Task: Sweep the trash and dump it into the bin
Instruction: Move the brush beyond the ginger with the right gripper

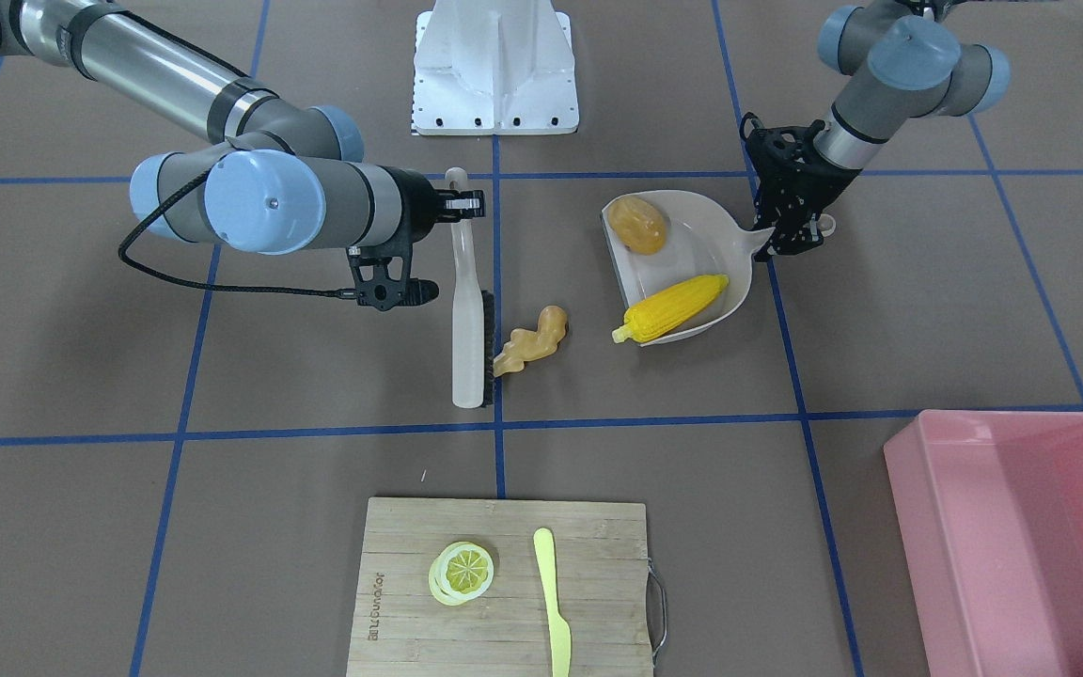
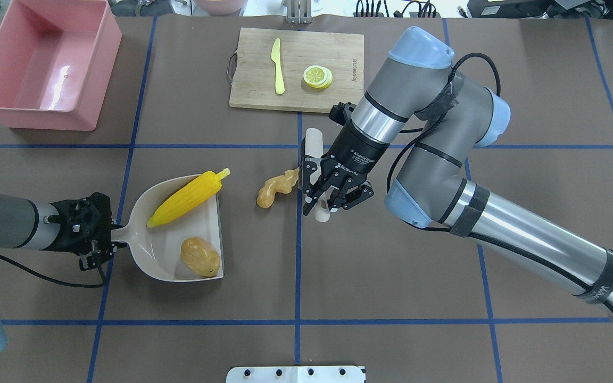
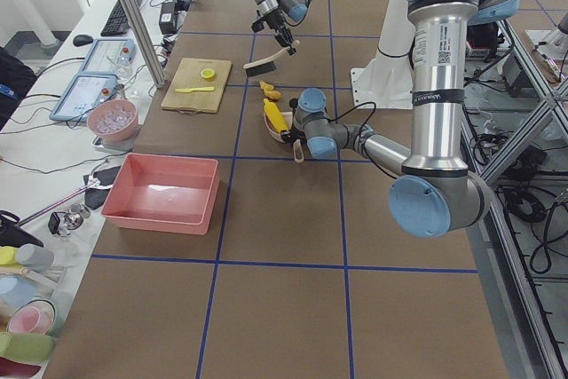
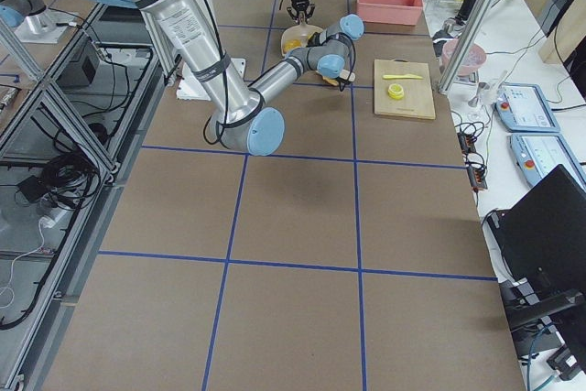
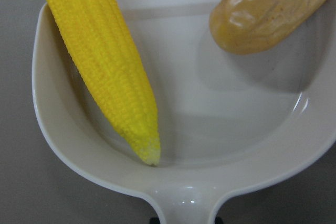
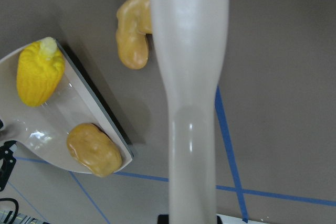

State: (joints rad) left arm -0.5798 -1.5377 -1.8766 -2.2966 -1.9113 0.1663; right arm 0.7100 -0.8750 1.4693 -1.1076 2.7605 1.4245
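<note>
Two of three pieces are in the pan. The yellow corn cob (image 2: 184, 199) and the glossy brown potato (image 2: 200, 256) lie in the beige dustpan (image 2: 165, 242), the cob's tip poking over the open lip. My left claw (image 2: 105, 240) is clamped on the dustpan's handle. My right claw (image 2: 325, 202) grips the handle of the white brush (image 1: 468, 320), whose bristles touch one end of the knobbly ginger root (image 2: 277, 187). The ginger lies on the desk (image 2: 205, 340) between brush and pan, apart from the lip. The pink bin (image 2: 35, 119) stands well apart from the pan and holds none of the trash. By my reckoning the sweeping is two-thirds done, and the dump is not yet begun. The lemon slice (image 2: 317, 76) and yellow knife (image 2: 278, 66) on the cutting board (image 2: 253, 90) are no part of the job.
</note>
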